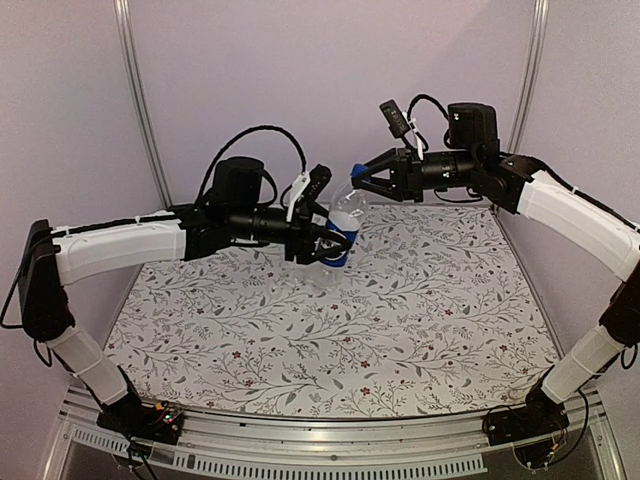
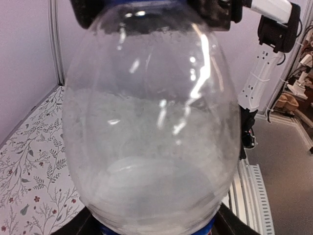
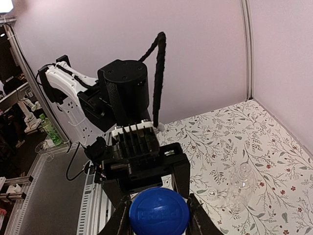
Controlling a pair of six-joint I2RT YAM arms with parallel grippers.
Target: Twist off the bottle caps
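Pinching the cap: the right gripper (image 1: pixel 358 181) has its two fingers (image 3: pixel 195 221) drawn in narrow, one on each side of the blue cap (image 3: pixel 159 211), both touching its rim.
Blue cap: it sits on the neck of the Pepsi bottle (image 1: pixel 343 218) and faces the right wrist camera end-on. I cannot tell whether it is tight or loosened.
Pepsi bottle: up off the table and tilted, with the cap end raised toward the right arm (image 1: pixel 560 205) and the base lower, toward the left. Its clear wall fills the middle of the left wrist view.
Label band (image 1: pixel 340 250): blue, wrapped round the lower body of the bottle, sitting inside the left gripper (image 1: pixel 322 240).
Left gripper: its fingers sit on either side of the bottle at the band and are closed against it, so it holds the body.
Plain bottle (image 3: pixel 239 188): clear and unlabelled, on the floral mat (image 1: pixel 400 320), well apart from both grippers. Its cap is too pale to make out.
Arms: the left arm (image 1: pixel 120 245) reaches in from the left and the right arm from the right. They meet over the far middle of the mat.
Walls (image 1: pixel 300 70): pale lilac, behind and beside the table.
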